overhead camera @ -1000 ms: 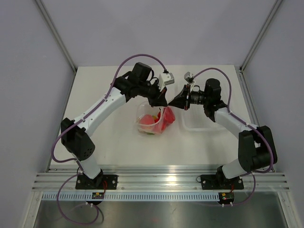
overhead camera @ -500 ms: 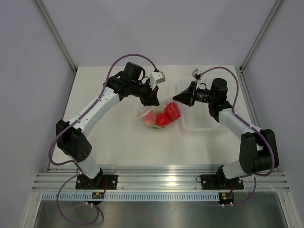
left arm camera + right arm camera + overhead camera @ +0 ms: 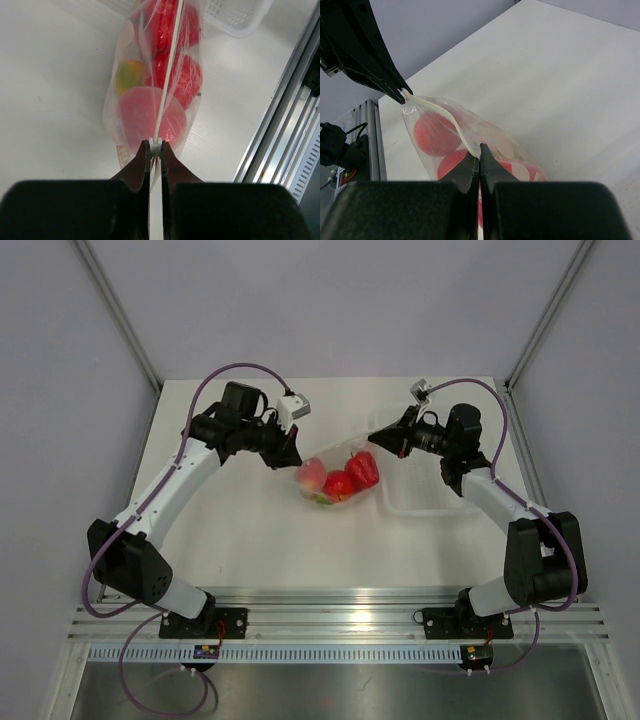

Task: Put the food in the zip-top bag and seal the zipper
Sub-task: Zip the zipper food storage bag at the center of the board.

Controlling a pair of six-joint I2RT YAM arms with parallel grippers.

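Left gripper (image 3: 155, 146): clamped shut on one end of the zipper (image 3: 169, 70).
Right gripper (image 3: 479, 148): pinched closed on the zipper's other end.
Bag (image 3: 335, 475): strung between the grippers, beside the tray (image 3: 430, 502).
Food (image 3: 150, 112): inside the bag. Right wrist shows reds only; left wrist adds a yellow-green one.

**Colour and pattern reference: bag, contents, rig**

The zip-top bag (image 3: 318, 462) is plain clear film; its zipper (image 3: 171, 60) is an off-white strip. The food (image 3: 175, 82) is glossy red, apart from one yellow-green fruit (image 3: 128, 76). The left gripper (image 3: 156, 148) and the right gripper (image 3: 479, 150) have black fingers. The left arm (image 3: 185, 475) and the right arm (image 3: 490, 495) are white with black joints and purple cables (image 3: 230, 370). The table (image 3: 250, 530) is white, the tray (image 3: 430, 506) translucent white, the walls (image 3: 320, 300) pale lilac-grey, and the front rail (image 3: 340, 625) silver.
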